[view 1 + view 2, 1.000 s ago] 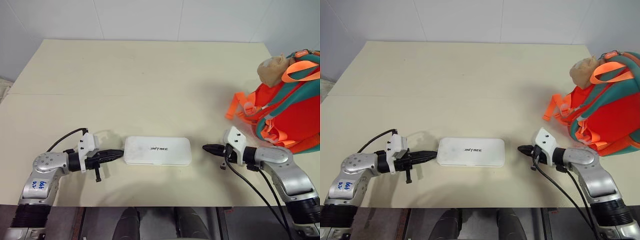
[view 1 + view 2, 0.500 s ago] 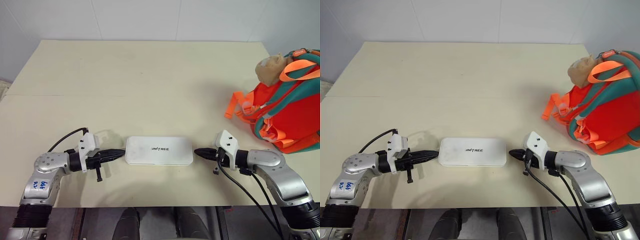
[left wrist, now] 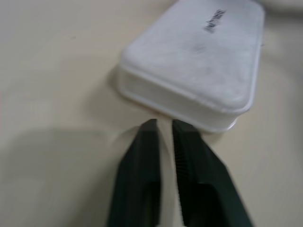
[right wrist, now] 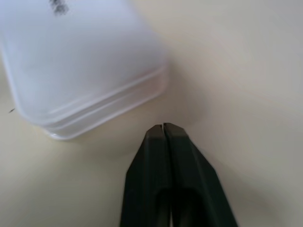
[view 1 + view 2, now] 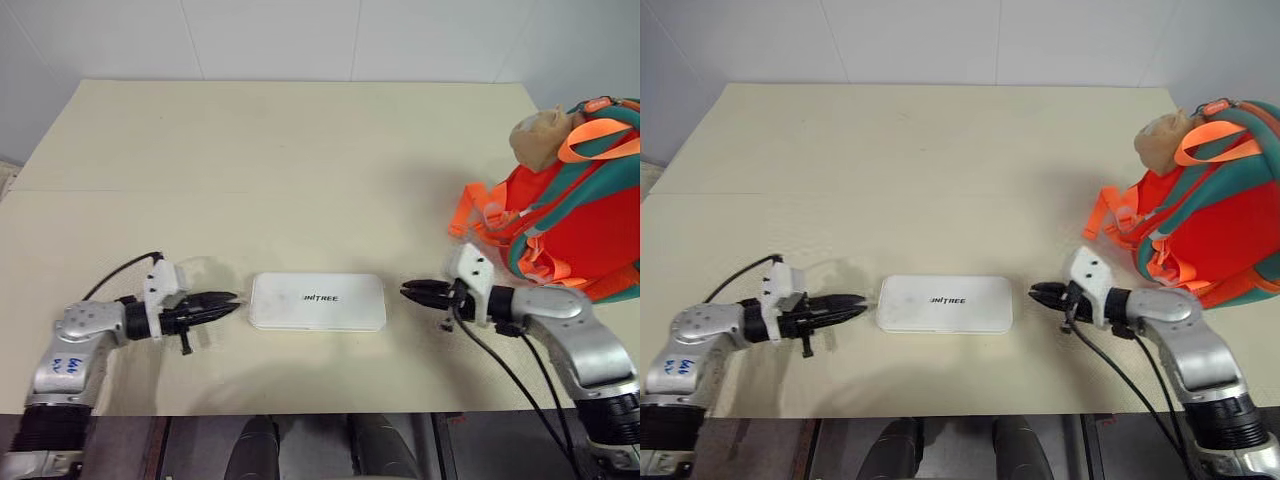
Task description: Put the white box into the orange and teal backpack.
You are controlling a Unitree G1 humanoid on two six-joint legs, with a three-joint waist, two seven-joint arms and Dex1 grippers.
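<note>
- Two grippers are flanking the box [image 5: 317, 301], which is lying flat near the table's [image 5: 280, 160] front edge, well apart from the backpack [image 5: 570, 230] at the far right.
- Left gripper [image 3: 162, 124] is showing a narrow gap, holding nothing; right gripper [image 4: 164, 126] is looking pinched together, also empty.
- Step in hand, as I judge it: lining up on the box's short ends.
- Next move is calling for both jaws widening, then closing on those ends.

Bare tabletop [image 5: 280, 170] lies open behind the white box [image 5: 317, 301]. The orange and teal backpack [image 5: 570, 220] blocks the right edge.
</note>
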